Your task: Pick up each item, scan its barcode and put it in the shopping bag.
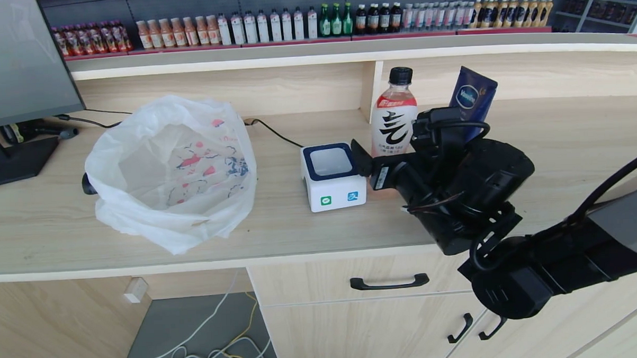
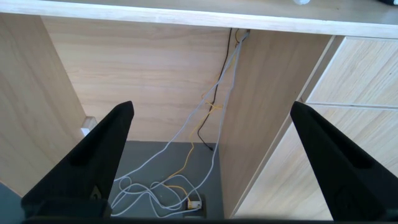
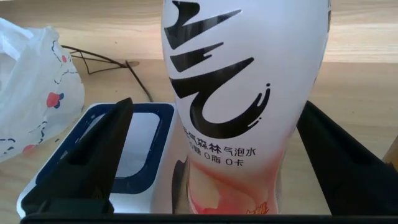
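Note:
A white and pink drink bottle (image 1: 394, 115) with a black cap stands upright on the wooden counter (image 1: 299, 232), just right of the white barcode scanner (image 1: 331, 176). My right gripper (image 1: 391, 147) is open, one finger on each side of the bottle's lower half (image 3: 242, 106), with small gaps showing. The scanner (image 3: 124, 155) lies beside one finger (image 3: 87, 165). A blue tube (image 1: 472, 102) leans upright to the right of the bottle. The white shopping bag (image 1: 170, 168) stands open at the counter's left. My left gripper (image 2: 211, 162) is open and holds nothing, below the counter's edge.
A monitor (image 1: 23, 62) stands at the far left, and a black cable (image 1: 274, 133) runs behind the bag to the scanner. A raised shelf (image 1: 314, 54) backs the counter. Drawers with black handles (image 1: 388, 282) sit below. Loose cables (image 2: 180, 180) lie on the floor.

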Robot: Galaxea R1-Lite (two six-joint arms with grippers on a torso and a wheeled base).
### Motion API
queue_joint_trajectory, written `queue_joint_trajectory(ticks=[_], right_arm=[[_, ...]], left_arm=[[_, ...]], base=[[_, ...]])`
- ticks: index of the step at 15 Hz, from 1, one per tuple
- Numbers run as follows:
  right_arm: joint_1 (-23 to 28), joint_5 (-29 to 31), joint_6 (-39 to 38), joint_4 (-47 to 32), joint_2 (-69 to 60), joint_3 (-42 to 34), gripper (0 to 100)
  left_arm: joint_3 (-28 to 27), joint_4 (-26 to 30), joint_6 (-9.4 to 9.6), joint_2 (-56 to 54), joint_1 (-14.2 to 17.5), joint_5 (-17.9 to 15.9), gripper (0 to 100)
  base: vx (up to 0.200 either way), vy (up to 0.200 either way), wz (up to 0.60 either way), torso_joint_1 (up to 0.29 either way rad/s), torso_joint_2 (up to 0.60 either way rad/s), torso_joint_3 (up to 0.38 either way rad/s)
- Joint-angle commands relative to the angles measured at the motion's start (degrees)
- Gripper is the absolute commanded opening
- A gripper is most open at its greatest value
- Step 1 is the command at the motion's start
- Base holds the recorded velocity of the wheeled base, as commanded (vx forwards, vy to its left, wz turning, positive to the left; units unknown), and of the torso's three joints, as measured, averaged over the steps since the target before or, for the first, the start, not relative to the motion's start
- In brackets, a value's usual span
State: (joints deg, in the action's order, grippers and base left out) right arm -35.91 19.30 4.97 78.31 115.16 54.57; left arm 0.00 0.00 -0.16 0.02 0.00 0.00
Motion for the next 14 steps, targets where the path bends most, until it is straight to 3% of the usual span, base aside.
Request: queue_joint_trajectory(ticks=[1,14], right_arm=[[0.67,-0.31,0.04,0.00,0.85,0.89,100],[1.90,-2.69,0.12,0.00,2.35,3.97,100]], left_arm=[[0.00,0.00,-0.02,-0.02,0.00,0.00,100],[0.00,0.00,-0.02,-0.02,0.00,0.00,100]], base=[[0.000,0.000,0.00,0.000,0.00,0.000],[0.000,0.000,0.00,0.000,0.00,0.000]])
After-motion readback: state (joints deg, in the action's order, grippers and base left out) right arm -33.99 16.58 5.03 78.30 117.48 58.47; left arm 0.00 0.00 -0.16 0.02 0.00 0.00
